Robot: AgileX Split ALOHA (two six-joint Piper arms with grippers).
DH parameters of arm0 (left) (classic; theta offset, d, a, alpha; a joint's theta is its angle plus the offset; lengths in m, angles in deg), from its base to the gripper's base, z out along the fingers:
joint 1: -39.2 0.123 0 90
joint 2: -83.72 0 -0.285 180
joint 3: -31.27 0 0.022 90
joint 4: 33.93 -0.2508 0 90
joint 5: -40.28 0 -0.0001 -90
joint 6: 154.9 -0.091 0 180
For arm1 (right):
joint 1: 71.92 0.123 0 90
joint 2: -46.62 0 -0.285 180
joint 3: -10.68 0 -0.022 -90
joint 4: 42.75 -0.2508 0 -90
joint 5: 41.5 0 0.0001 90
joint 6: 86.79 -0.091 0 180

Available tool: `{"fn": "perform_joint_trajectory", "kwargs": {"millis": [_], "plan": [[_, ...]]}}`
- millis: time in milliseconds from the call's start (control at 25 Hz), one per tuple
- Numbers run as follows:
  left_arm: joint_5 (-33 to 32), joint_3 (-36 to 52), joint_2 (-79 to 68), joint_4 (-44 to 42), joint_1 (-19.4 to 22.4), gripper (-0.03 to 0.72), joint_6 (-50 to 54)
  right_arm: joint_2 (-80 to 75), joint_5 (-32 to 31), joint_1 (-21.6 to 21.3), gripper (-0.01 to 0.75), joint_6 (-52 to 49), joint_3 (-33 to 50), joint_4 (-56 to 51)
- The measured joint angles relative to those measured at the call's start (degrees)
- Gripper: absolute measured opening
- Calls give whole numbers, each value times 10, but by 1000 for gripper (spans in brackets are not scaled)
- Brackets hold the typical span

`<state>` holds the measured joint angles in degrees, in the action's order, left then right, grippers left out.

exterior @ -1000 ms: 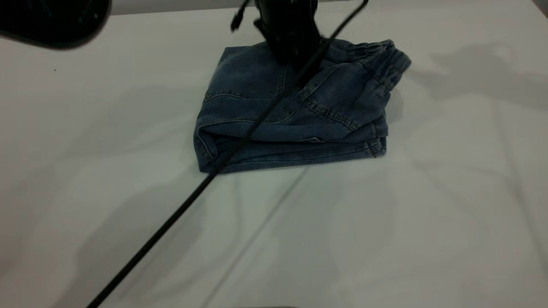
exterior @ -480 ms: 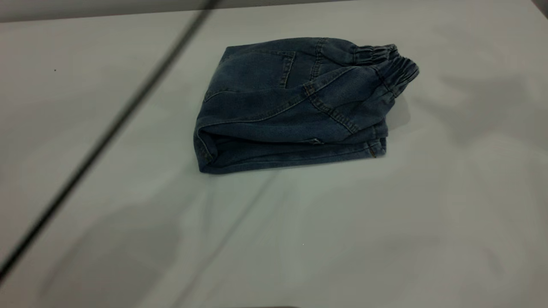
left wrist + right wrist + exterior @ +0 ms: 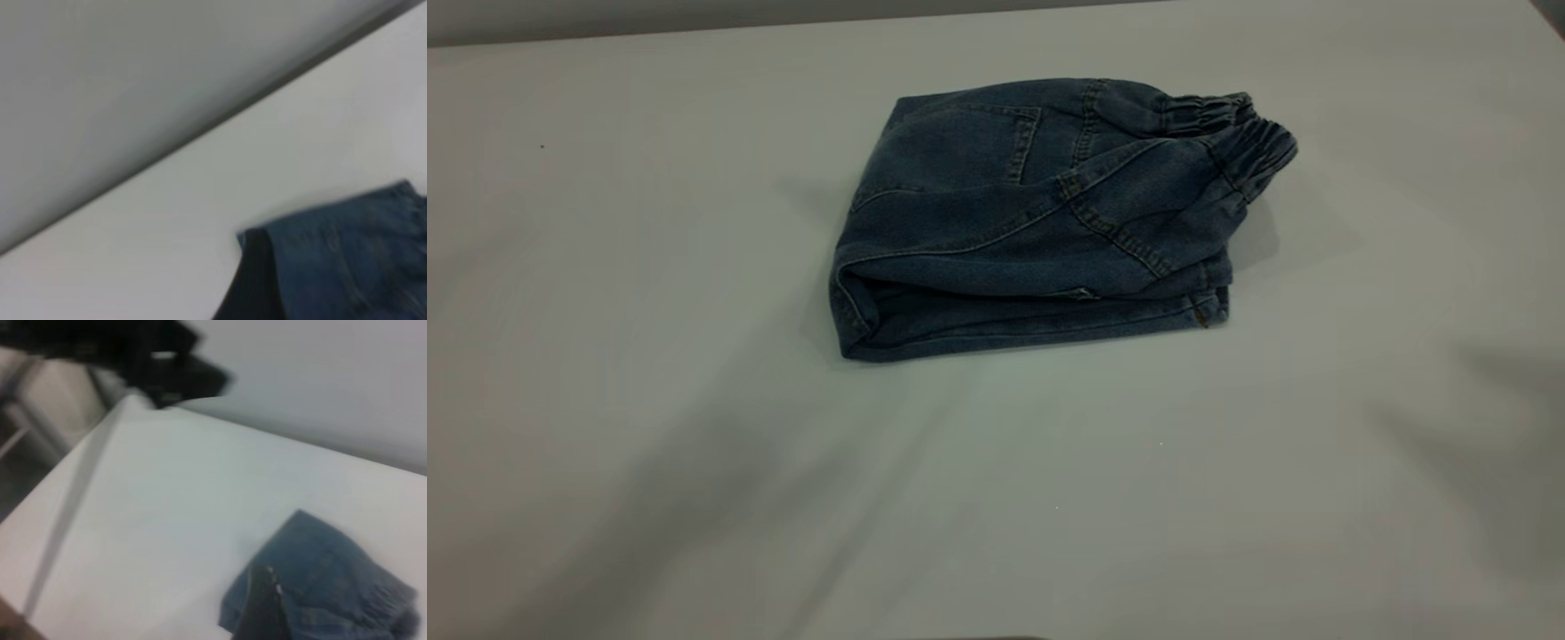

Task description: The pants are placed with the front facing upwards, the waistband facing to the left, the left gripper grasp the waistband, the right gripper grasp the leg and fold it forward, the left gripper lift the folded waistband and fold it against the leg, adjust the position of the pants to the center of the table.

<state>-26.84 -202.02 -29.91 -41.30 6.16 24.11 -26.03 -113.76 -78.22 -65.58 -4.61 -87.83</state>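
The pants (image 3: 1040, 222) lie folded into a compact blue denim bundle on the white table (image 3: 694, 462), a little behind its middle. The gathered waistband (image 3: 1245, 142) lies on top at the bundle's right end, and a leg hem (image 3: 1049, 324) runs along the near side. Neither gripper appears in the exterior view. In the left wrist view, a dark part of my left gripper (image 3: 250, 290) shows in front of the pants (image 3: 353, 260), above the table. In the right wrist view, a dark part of my right gripper (image 3: 260, 607) overlaps the pants (image 3: 327, 587), well above them.
The table's far edge (image 3: 694, 28) runs along the top of the exterior view. The right wrist view shows the other arm (image 3: 153, 360) as a dark blurred shape beyond the table's far corner, and a pale frame (image 3: 40, 407) off that edge.
A black arm that stood over the pants a second ago has left the exterior view, and its cable has swung away to the left and gone. The waistband end has spread slightly rightward.
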Motion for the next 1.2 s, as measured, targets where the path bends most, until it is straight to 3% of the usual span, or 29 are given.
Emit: {"fn": "perform_joint_trajectory", "kwargs": {"millis": [240, 400, 680, 920, 1200], "plan": [[0, 229, 204, 11, 0, 583, 1, 91, -4, 0, 477, -64, 10, 61], [0, 379, 345, 11, 0, 583, 1, 169, -5, 0, 477, -78, 68, 71], [0, 585, 582, 24, -1, 582, 1, 332, -9, 0, 477, -79, 265, 101], [0, 712, 733, 24, -1, 582, 0, 460, -9, 0, 477, -79, 425, 156], [0, 832, 846, 25, -1, 582, 0, 573, 7, 0, 477, -82, 551, 248]]}}
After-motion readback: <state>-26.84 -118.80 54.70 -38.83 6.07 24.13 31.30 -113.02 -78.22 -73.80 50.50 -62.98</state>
